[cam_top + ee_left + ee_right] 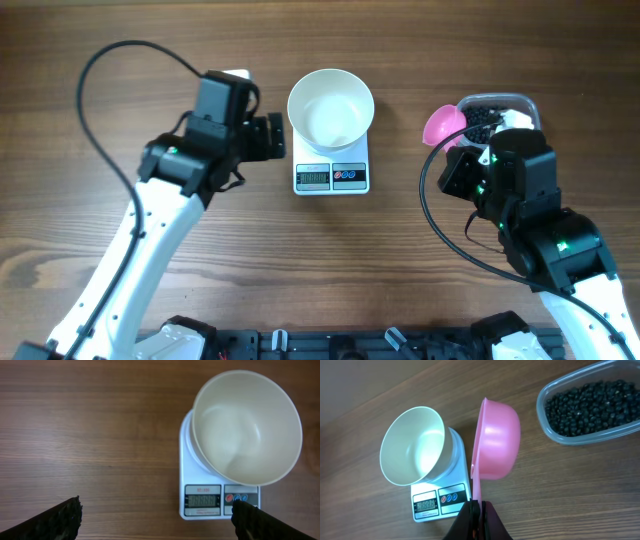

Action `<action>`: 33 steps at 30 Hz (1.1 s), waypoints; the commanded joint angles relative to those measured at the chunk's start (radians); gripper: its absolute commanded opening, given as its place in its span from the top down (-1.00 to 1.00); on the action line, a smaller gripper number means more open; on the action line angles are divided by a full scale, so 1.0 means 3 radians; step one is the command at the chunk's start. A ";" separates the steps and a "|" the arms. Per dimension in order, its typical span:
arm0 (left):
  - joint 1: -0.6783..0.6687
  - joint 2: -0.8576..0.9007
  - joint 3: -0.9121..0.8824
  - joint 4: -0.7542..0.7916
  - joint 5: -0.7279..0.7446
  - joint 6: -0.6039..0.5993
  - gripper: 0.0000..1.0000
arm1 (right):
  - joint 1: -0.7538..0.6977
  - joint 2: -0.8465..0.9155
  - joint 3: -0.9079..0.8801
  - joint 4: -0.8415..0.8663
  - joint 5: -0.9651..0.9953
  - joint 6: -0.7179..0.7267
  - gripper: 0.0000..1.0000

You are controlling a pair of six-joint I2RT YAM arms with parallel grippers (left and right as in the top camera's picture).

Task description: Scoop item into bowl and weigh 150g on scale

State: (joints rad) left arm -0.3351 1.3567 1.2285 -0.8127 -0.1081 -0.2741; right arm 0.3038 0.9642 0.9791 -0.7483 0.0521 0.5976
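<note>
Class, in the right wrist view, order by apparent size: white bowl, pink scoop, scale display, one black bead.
Tied: white bowl and pink scoop (scoop nearer, so unsure).
Then scale display.
Smallest: black bead.

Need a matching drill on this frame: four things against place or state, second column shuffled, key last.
Things
1. bowl
2. pink scoop
3. black beads
4. left gripper

Place or state
A. in the clear tub
B. jaws open, holding nothing
C. empty, sitting on the scale
D. handle clamped in the right gripper

Pairs: 1-C, 2-D, 3-A, 4-B
</note>
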 commanded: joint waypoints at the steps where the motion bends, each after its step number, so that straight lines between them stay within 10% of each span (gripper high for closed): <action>1: 0.0134 -0.0205 0.0057 -0.0001 -0.0022 0.0018 -1.00 | -0.0015 0.0003 0.0074 -0.0006 -0.0081 0.0010 0.91; 9: 0.0192 -0.0197 0.0056 -0.0088 0.0140 0.0128 -1.00 | -0.0015 0.0003 0.0074 -0.0003 -0.0080 -0.0034 0.91; 19: 0.0815 -0.0230 0.0403 -0.0688 0.2150 0.2129 -1.00 | -0.0015 0.0003 0.0074 -0.0083 -0.0081 -0.0078 0.91; 27: 0.0980 -0.0230 0.0610 -0.1623 0.2135 0.3271 -1.00 | -0.0015 0.0003 0.0074 -0.0100 -0.0083 -0.0111 0.91; 33: 0.0980 -0.0230 0.0612 -0.1673 0.1887 0.3319 -1.00 | -0.0015 0.0003 0.0074 -0.0100 -0.0081 -0.0163 0.91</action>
State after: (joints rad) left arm -0.0456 1.2976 1.3872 -1.3190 0.4839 0.6407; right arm 0.3035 0.9646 0.9791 -0.7788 0.0406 0.5705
